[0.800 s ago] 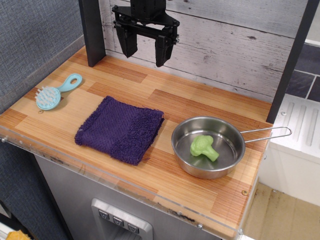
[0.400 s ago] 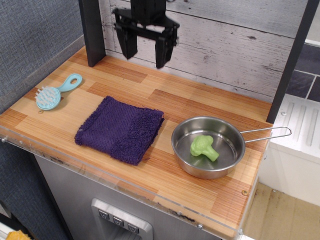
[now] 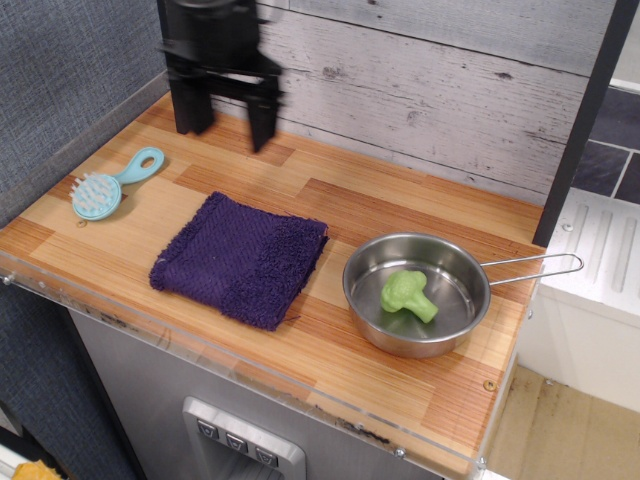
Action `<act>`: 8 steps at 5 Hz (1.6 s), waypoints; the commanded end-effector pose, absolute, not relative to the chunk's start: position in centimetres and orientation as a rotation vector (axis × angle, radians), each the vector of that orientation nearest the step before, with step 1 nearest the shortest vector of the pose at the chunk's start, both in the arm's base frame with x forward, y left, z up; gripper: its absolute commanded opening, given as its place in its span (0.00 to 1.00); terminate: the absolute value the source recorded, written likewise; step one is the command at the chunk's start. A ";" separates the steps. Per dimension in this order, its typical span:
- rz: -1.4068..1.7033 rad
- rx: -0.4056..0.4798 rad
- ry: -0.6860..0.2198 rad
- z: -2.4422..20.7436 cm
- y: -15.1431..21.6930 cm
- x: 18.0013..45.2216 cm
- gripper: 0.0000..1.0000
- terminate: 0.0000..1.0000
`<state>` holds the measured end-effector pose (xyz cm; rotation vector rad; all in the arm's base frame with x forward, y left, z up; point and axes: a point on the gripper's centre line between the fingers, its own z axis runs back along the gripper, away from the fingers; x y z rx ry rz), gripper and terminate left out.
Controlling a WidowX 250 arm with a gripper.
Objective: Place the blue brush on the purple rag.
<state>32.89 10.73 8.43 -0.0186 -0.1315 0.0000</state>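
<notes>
The striped wooden countertop (image 3: pixel 400 205) held everything. The black robot gripper (image 3: pixel 227 120) hung blurred above its back left area, its 2 fingers spread wide with nothing between them. The dark purple folded terry-cloth rag (image 3: pixel 240 258) lay near the front edge. Right of it sat a round steel pan (image 3: pixel 365 300) containing 1 green broccoli toy (image 3: pixel 405 294). The small light-blue plastic brush (image 3: pixel 114 184) lay left of the rag, apart from it, bristles up.

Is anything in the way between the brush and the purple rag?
Nothing visible is. The brush lies on bare wood just left of the rag, and the pan sits on the rag's other side. The open gripper hangs above, behind them.
</notes>
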 end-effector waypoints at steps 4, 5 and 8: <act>0.149 0.121 -0.101 3.3 21.6 28.4 1.00 0.00; 0.154 0.105 -0.085 2.4 21.7 28.4 1.00 0.00; 0.167 0.086 -0.152 6.5 20.5 28.1 0.00 0.00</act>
